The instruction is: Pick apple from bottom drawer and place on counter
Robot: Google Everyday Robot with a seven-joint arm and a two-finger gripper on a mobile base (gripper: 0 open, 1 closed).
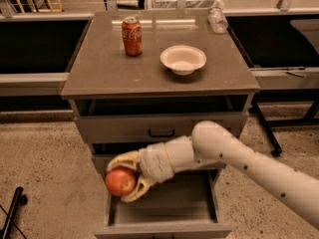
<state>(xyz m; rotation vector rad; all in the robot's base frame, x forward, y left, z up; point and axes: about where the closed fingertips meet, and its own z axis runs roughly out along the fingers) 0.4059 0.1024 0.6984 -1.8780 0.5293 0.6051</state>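
Observation:
My gripper is shut on the apple, a red-orange round fruit, with its yellowish fingers above and below it. It holds the apple above the left side of the open bottom drawer, in front of the middle drawer. The white arm reaches in from the lower right. The counter is the grey-brown top of the cabinet, well above the gripper.
A red soda can and a white bowl stand on the counter, and a clear bottle lies at its back right corner. The top drawer is shut. A dark tripod leg is at lower left.

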